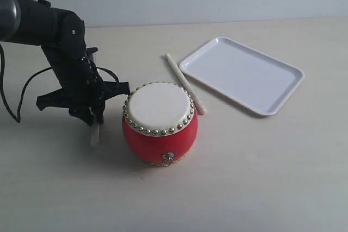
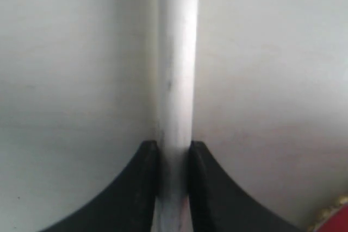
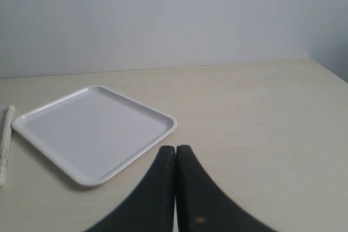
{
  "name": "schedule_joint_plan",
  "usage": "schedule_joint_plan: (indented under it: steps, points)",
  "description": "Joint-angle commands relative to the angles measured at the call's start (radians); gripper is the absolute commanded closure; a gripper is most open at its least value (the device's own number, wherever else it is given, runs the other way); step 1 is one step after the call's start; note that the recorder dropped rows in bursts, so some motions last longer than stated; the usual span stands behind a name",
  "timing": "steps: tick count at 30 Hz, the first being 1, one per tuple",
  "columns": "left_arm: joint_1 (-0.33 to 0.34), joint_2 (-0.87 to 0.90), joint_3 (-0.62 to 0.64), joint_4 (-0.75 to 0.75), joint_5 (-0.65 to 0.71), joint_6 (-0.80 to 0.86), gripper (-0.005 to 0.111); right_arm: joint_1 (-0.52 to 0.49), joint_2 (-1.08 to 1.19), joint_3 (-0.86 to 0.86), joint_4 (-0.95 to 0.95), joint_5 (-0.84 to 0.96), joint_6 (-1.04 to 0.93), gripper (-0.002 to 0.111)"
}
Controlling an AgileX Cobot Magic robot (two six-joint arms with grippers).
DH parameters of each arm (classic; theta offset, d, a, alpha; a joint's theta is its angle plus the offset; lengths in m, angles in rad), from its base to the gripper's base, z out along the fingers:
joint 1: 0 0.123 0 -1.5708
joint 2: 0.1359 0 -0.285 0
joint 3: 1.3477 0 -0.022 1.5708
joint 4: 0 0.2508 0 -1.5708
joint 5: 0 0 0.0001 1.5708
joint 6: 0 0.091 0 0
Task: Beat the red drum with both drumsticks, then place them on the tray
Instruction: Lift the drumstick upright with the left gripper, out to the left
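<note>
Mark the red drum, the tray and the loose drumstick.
red drum point(image 1: 159, 107), exterior view, centre of the skin.
tray point(image 1: 242, 74), exterior view, bare middle.
loose drumstick point(image 1: 185, 82), exterior view, mid-shaft.

Left claw point(image 2: 174, 149) clamping drumstick point(image 2: 176, 69), right claw point(image 3: 175, 155) closed

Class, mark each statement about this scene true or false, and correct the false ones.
1. The left gripper has its jaws against both sides of the first drumstick. True.
2. The second drumstick lies in the tray. False: it lies on the table, between the red drum and the tray.
3. The right gripper is shut and holds nothing. True.
4. The red drum lies tipped on its side. False: it stands upright, cream skin facing up.
</note>
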Motion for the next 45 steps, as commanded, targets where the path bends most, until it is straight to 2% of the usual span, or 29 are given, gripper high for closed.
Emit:
schedule_joint_plan:
  steps: [1,5,9,12,16,21,24,27,34,39,45]
  points:
    - [0.043,-0.084,0.024,-0.01,-0.008,0.096,0.107,-0.004,-0.007,0.004,-0.001,-0.005,-0.005,0.108]
    - [0.064,-0.211,0.131,-0.052,-0.144,0.169,0.107,-0.004,-0.007,0.004,-0.001,-0.005,-0.005,0.108]
    - [0.064,-0.388,0.304,-0.077,-0.321,0.213,0.107,-0.004,-0.007,0.004,-0.001,-0.005,-0.005,0.108]
    - [0.066,-0.514,0.449,-0.087,-0.4,0.255,0.107,-0.004,-0.007,0.004,-0.001,-0.005,-0.005,0.108]
    - [0.087,-0.672,0.606,-0.087,-0.442,0.308,0.107,-0.004,-0.007,0.004,-0.001,-0.005,-0.005,0.108]
    - [0.141,-0.901,0.725,-0.091,-0.478,0.318,0.107,-0.004,-0.007,0.004,-0.001,-0.005,-0.005,0.108]
    - [0.143,-1.015,0.764,-0.098,-0.511,0.318,0.107,-0.004,-0.007,0.004,-0.001,-0.005,-0.005,0.108]
    - [0.141,-1.112,0.783,-0.098,-0.478,0.325,0.107,-0.004,-0.007,0.004,-0.001,-0.007,-0.004,0.108]
    - [0.045,-1.273,0.803,-0.098,-0.446,0.376,0.107,-0.004,-0.007,0.004,-0.007,-0.009,-0.006,0.108]
    - [0.045,-1.36,0.803,-0.096,-0.448,0.383,0.107,-0.004,-0.007,0.004,-0.011,-0.009,-0.006,0.108]
    - [0.045,-1.384,0.803,-0.096,-0.478,0.379,0.107,-0.004,-0.007,0.004,-0.011,-0.013,-0.008,0.108]
